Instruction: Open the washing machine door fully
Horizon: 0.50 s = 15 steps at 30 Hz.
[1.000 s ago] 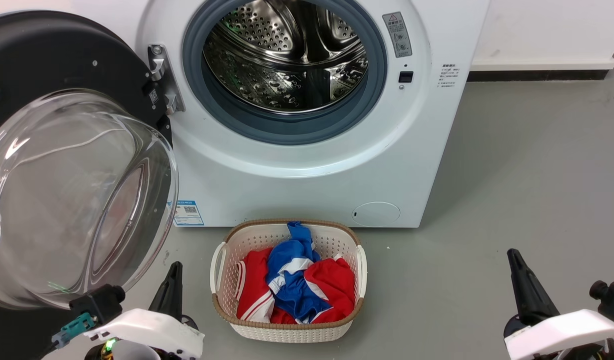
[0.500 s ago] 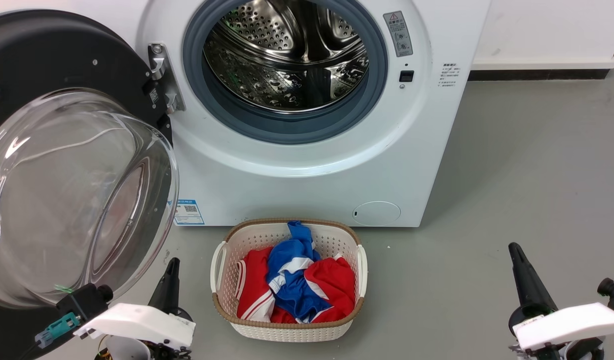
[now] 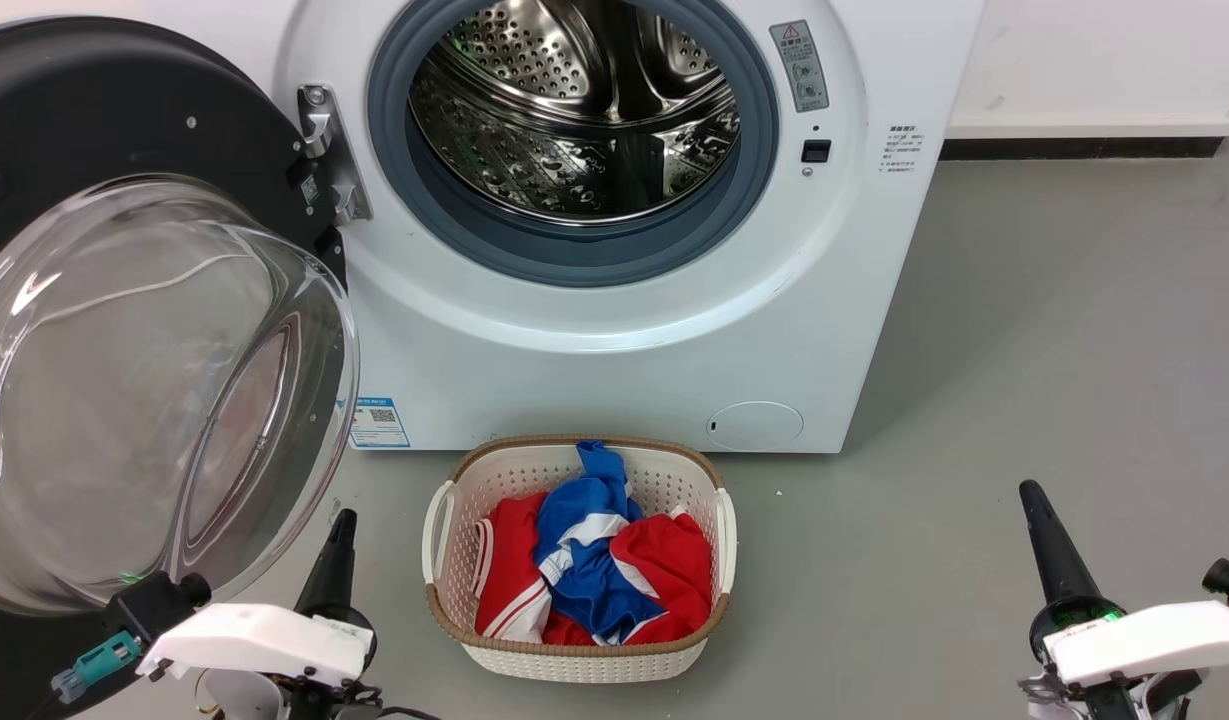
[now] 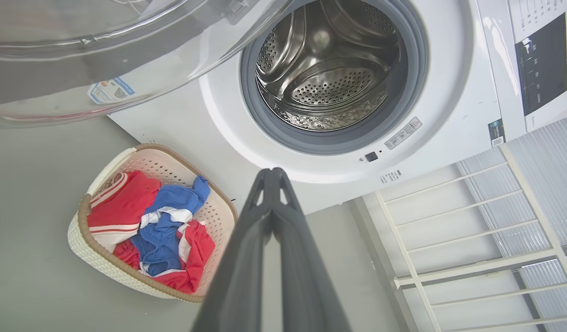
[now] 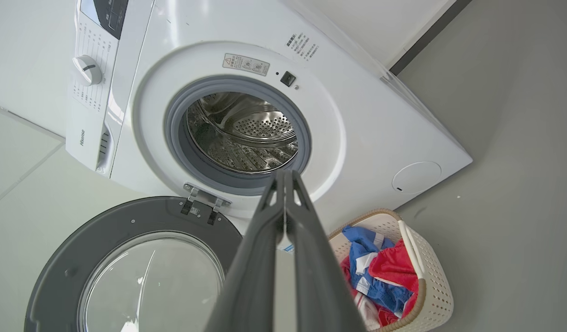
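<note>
Smooth matt grey floor [image 3: 1074, 330], bare on the right. Far wall plain white [image 3: 1094, 60], black skirting strip [image 3: 1074, 150] along its base. White front-loading washing machine [image 3: 624, 380] backs onto it. White metal bar frame [image 4: 472, 266] with ribbed translucent panels [image 4: 551, 184] right of the machine. Light even, shadows soft.

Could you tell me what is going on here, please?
On the white washing machine, the large round glossy black door with a clear glass dome stands swung wide open. The left pincer and the right pincer hang low before it, both shut and empty. A white basket of red and blue clothes sits between them.
</note>
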Available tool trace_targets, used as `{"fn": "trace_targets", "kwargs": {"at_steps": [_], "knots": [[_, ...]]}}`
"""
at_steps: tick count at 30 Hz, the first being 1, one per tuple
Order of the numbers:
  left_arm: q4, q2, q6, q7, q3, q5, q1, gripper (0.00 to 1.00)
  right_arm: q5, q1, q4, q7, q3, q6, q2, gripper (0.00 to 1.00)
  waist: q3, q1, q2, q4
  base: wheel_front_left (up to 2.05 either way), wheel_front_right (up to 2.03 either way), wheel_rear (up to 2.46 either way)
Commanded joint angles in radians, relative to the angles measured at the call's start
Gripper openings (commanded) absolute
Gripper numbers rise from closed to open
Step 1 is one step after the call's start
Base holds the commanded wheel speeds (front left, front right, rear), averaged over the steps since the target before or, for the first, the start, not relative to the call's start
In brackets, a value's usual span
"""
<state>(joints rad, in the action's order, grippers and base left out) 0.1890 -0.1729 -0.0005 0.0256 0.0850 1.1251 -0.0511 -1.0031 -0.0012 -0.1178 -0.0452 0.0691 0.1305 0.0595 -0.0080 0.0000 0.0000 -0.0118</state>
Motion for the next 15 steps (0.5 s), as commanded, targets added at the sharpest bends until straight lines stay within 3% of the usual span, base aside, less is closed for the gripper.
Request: {"fn": "trace_targets", "kwargs": {"at_steps": [1, 15], "knots": [[-0.005, 0.003, -0.01, -0.007, -0.015, 0.028, -0.028, 0.0, -0.035, -0.03, 0.002, -0.002, 0.002, 0.0, 0.007, 0.0, 0.0, 0.0, 0.0, 0.0, 0.0, 0.0, 0.0], [0.012, 0.033, -0.044, -0.04, -0.062, 0.157, -0.037, 0.0, -0.196, -0.053, -0.033, -0.017, 0.009, 0.0, 0.007, 0.0, 0.003, 0.0, 0.0, 0.003, 0.0, 0.0, 0.0]]}}
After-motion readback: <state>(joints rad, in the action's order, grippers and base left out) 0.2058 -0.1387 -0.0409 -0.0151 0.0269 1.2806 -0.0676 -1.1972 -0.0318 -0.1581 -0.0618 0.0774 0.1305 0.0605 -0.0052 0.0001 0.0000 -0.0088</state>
